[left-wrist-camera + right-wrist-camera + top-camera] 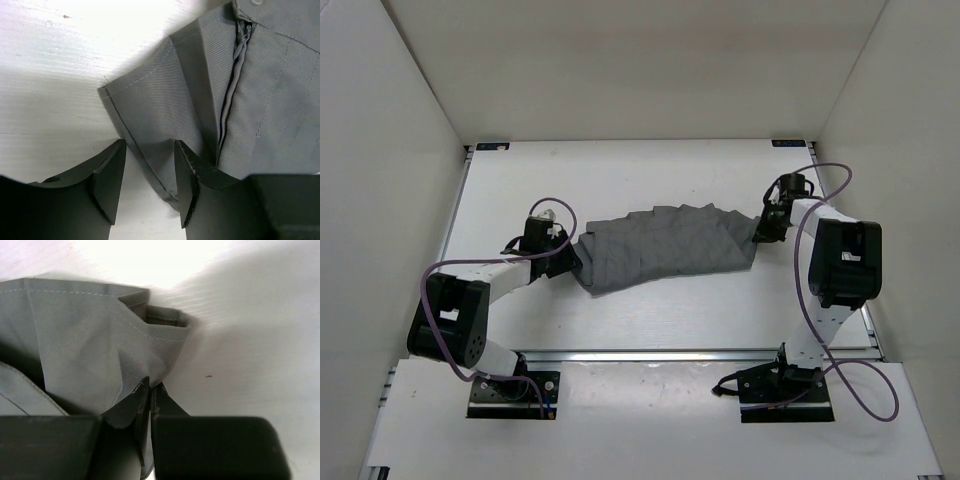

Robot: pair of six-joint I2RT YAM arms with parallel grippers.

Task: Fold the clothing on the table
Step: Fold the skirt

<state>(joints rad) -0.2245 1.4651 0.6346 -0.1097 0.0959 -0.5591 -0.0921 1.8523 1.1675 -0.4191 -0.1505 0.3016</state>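
Both wrist views crop the skirt (260, 90) at their edges.

No legible text, label, brand, number or sign in any view: none on the skirt (665, 245), none on the worktop (650, 175).
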